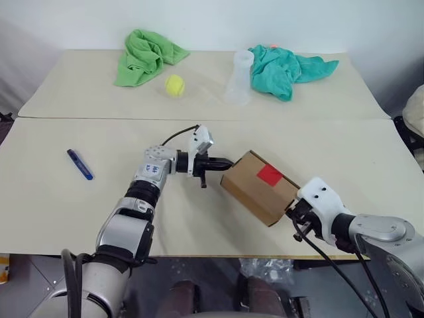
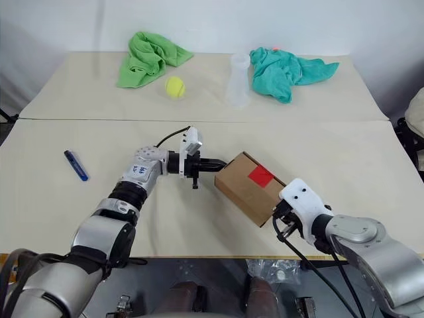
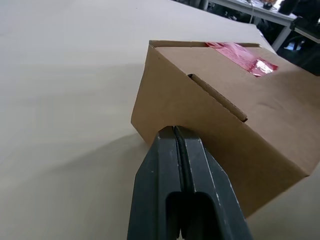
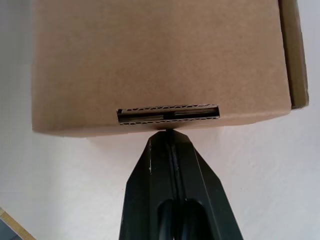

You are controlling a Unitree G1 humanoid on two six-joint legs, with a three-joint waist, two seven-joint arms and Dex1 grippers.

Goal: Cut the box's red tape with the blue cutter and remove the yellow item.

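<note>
Left eye view: my closed left end effector (image 3: 175, 134) and closed right end effector (image 4: 169, 134) brace the box (image 1: 260, 187) from opposite ends, likely squaring it; cutter (image 1: 80, 164) untouched.

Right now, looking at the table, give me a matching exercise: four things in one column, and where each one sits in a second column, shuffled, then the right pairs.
Things:
1. brown cardboard box
2. slim dark-blue cutter
3. yellow-green tennis ball
4. clear plastic cup

Places:
A. on the far table, beside the green cloth
B. alone on the near table, out to the robot's left
C. between the two shut grippers, left gripper and right gripper
D. next to the teal cloth

Pairs: 1-C, 2-B, 3-A, 4-D
</note>
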